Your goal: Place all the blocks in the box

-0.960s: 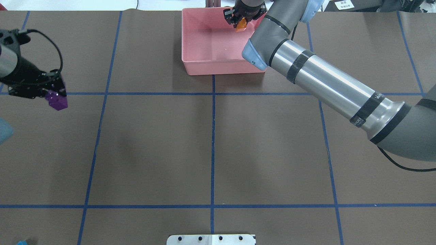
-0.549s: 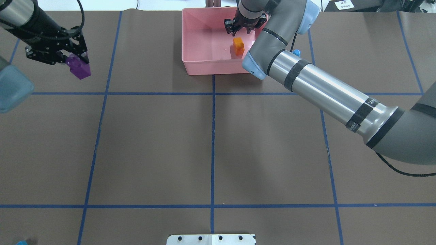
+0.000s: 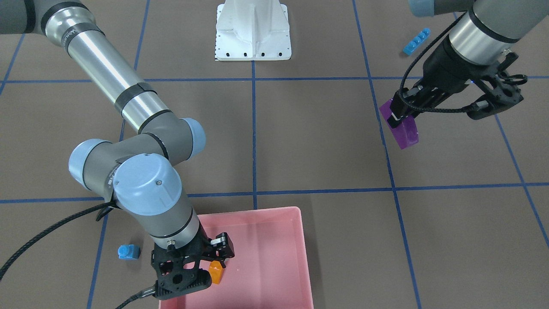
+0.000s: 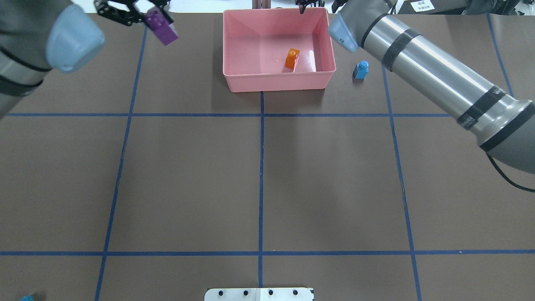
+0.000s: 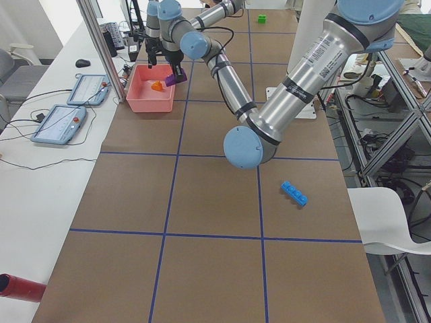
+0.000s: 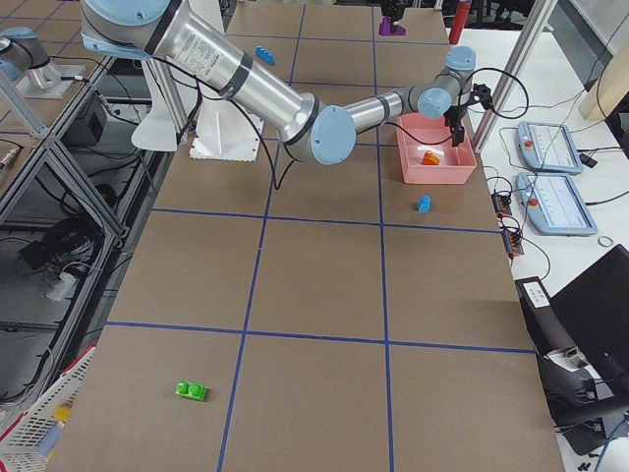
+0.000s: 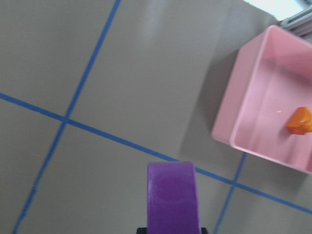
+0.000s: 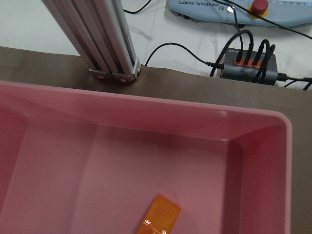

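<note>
The purple block [image 3: 404,131] was gripped at its top between the closed fingers of the left hand [image 3: 396,116]. It was carried clear above the counter [image 4: 188,167], off to the left of the box [image 4: 276,82] and well apart from it. It was held high, it was judged, so that the pink wall could be cleared before release.

The orange block [image 4: 292,58] was seen lying on the box floor, toward its right side. The right hand [image 3: 195,262] was poised above the box's far rim, spread open with nothing in it, a position judged to suit withdrawal.

Three blocks were left on the counter. The small blue block [image 4: 361,70] stood just beside the box's right wall. The long blue block [image 5: 294,193] and the green block [image 6: 192,391] lay well apart from the box.
</note>
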Motion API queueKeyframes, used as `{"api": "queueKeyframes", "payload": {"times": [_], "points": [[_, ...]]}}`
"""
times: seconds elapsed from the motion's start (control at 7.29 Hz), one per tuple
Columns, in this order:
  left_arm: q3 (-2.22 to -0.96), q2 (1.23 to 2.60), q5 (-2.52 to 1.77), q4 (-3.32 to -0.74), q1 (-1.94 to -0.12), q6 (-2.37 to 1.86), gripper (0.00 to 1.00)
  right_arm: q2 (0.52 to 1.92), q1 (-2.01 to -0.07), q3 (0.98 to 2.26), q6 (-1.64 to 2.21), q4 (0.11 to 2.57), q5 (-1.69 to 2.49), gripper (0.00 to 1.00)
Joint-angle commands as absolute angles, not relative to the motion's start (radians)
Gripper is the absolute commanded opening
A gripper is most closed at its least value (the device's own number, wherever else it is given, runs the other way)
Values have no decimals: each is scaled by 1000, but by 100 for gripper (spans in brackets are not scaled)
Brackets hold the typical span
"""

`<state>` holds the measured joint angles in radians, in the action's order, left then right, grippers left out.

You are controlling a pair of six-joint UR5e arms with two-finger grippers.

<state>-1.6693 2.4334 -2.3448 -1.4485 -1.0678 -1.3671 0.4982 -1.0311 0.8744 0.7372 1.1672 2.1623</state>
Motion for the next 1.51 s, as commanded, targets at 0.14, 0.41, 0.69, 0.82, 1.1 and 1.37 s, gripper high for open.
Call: {"api": "queueKeyframes", "payload": {"times": [0.14, 0.41, 0.69, 0.82, 1.1, 1.37], "points": [[-1207, 2656, -2259, -1843, -988, -1569, 0, 662, -1113, 1122, 528, 1438, 2230, 100], [-1099, 2726, -2100, -1893, -919, -1577, 0, 739, -1092, 1124, 497, 1454, 2214, 100], [-903, 2793, -1966, -2021, -862, -1595, 0, 781, -1034, 1118, 436, 1445, 2145, 100], [-855, 2793, -1927, -2072, -848, -1595, 0, 784, -1007, 1115, 437, 1439, 2105, 100], [-792, 2803, -1862, -2121, -824, -1595, 0, 795, -1000, 1092, 439, 1428, 2103, 100], [-790, 2804, -1850, -2123, -813, -1595, 0, 784, -994, 993, 451, 1279, 2103, 100]]}}
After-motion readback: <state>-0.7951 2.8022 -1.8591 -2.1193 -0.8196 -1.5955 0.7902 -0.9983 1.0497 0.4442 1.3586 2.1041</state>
